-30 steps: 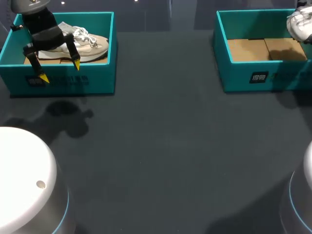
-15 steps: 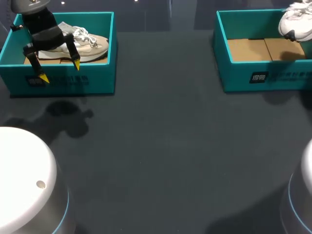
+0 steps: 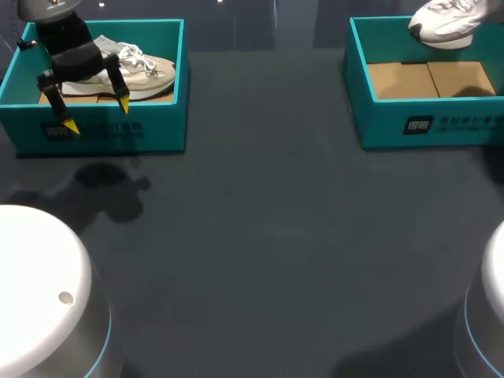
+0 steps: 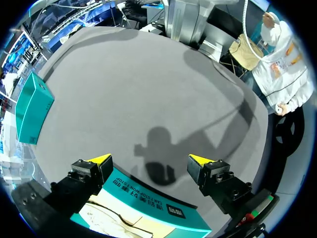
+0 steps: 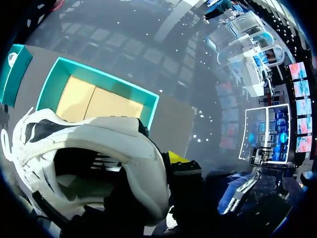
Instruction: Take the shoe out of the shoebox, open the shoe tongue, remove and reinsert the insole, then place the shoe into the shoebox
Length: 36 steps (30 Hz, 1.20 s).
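The white shoe (image 3: pixel 442 20) hangs clear above the right box (image 3: pixel 394 126). Its heel collar is pinched between the right gripper's (image 5: pixel 159 166) fingers, with one yellow tip (image 5: pixel 177 157) showing outside the collar. The lift-out looks done; tongue, insole and return all remain. The left gripper (image 3: pixel 96 115) hovers, fingers spread, over the left box (image 3: pixel 157 130), with a beige shoe (image 3: pixel 146 72) below them.

head: above-behind, down on table (image 3: pixel 268 236) | left wrist: over left shoebox (image 4: pixel 148 196), shared with head | right wrist: close on shoe (image 5: pixel 114 144)
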{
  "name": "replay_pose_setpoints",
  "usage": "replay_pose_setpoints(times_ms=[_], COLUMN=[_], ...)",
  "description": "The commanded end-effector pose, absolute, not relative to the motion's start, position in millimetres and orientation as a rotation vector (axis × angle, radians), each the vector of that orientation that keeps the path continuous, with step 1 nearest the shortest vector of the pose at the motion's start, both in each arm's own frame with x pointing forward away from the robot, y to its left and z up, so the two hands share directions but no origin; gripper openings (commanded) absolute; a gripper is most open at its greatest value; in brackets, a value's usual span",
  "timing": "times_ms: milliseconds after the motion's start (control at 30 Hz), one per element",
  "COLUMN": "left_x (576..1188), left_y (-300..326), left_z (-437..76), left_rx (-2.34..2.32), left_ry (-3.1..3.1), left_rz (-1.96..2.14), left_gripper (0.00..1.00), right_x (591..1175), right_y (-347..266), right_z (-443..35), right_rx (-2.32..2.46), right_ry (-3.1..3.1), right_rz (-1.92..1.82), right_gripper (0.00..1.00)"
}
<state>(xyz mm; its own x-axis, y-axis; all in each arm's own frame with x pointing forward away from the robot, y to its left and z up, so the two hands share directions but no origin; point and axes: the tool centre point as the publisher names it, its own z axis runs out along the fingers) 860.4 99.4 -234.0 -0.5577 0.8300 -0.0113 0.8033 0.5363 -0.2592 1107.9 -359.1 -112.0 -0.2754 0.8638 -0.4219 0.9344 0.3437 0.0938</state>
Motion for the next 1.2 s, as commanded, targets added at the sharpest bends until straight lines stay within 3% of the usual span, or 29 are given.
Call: replay_pose_setpoints(times_ms=[33, 700, 1200], left_x=[860.7, 860.7, 860.7], left_y=[99.6, 99.6, 99.6], left_z=[-233.6, -233.6, -233.6], left_rx=[-1.417, -1.417, -1.417], left_ry=[-2.651, -2.651, -2.651], left_rz=[0.355, 0.355, 0.355], left_gripper=[1.00, 1.00, 1.00], right_x=[1100.7, 1039.6, 1045.2], right_y=[-360.8, -346.4, -345.5], right_z=[-113.1, -172.3, -191.4], right_rx=[1.745, 1.967, 1.980], right_ry=[2.123, 1.839, 1.820], right_rz=[-0.163, -0.106, -0.110], right_gripper=[0.00, 0.00, 0.00])
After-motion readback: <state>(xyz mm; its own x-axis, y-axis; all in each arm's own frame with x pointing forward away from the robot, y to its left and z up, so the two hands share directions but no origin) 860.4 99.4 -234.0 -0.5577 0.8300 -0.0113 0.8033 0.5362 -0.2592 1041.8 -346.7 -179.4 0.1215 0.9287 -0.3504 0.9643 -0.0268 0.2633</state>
